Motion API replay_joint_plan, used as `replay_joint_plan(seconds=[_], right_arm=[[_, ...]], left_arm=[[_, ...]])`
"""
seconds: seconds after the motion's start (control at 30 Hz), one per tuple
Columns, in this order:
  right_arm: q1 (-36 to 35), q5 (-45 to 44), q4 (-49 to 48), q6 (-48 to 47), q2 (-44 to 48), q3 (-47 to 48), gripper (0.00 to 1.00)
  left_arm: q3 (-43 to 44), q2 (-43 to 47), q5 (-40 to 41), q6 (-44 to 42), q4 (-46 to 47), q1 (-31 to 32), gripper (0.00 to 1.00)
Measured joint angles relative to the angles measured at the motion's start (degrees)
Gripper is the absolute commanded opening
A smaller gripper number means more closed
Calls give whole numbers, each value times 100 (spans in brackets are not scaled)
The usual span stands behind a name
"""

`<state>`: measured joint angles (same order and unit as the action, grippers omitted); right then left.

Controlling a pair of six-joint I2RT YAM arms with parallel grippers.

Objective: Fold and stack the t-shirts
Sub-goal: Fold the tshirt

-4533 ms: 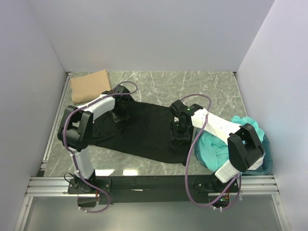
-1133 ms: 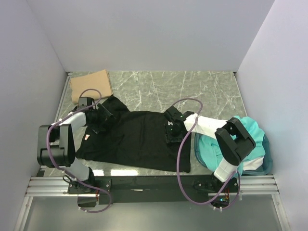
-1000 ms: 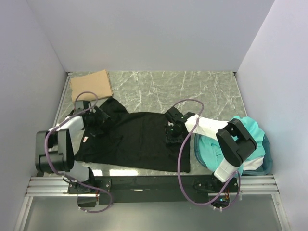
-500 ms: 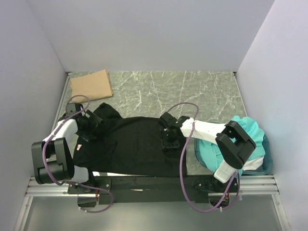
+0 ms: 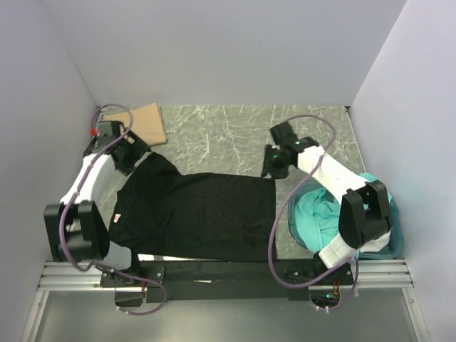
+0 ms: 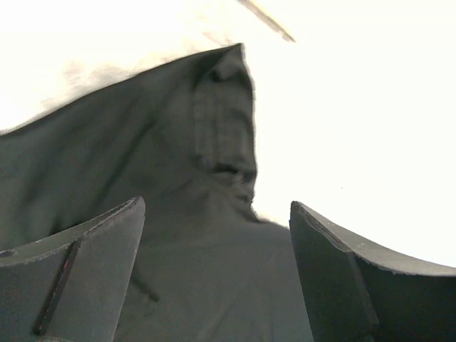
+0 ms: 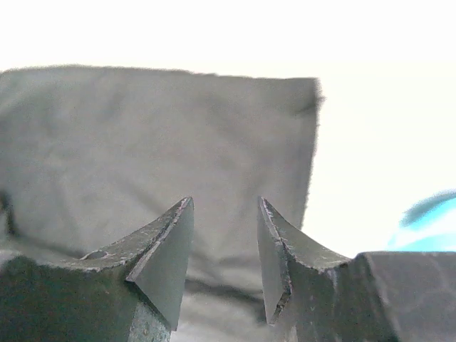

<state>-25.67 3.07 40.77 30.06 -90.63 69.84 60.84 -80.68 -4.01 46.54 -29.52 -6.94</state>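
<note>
A black t-shirt lies spread flat on the marble table, collar end to the left. My left gripper hovers open over its far left sleeve, with nothing between the fingers. Open too, my right gripper hangs just above the shirt's far right corner, holding nothing. A folded tan-brown t-shirt rests in the back left corner. Teal t-shirts are bunched in a tub at the right.
The translucent blue tub holding the teal cloth stands at the right near edge, under my right arm; a teal patch shows at the edge of the right wrist view. White walls close in the table on three sides.
Both grippers have left the black shirt and moved toward the back, the left to the sleeve, the right to the far right corner. The shirt now lies flatter and squarer.
</note>
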Motion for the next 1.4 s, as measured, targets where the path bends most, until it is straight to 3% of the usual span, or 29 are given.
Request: replay_joint_plan(seconds=[0.17, 0.4, 0.87, 1.4], right_arm=[[835, 149, -55, -479, -367, 17, 48], [1270, 479, -254, -931, -984, -9, 48], [1523, 1054, -433, -1200, -1904, 315, 47], [1521, 1366, -542, -1259, -1943, 363, 43]], left_arm=[[699, -975, 177, 118, 13, 481, 88], [1231, -1585, 260, 125, -90, 562, 87], [1169, -1606, 234, 269, 4, 586, 85], [1585, -2326, 234, 111, -164, 592, 83]])
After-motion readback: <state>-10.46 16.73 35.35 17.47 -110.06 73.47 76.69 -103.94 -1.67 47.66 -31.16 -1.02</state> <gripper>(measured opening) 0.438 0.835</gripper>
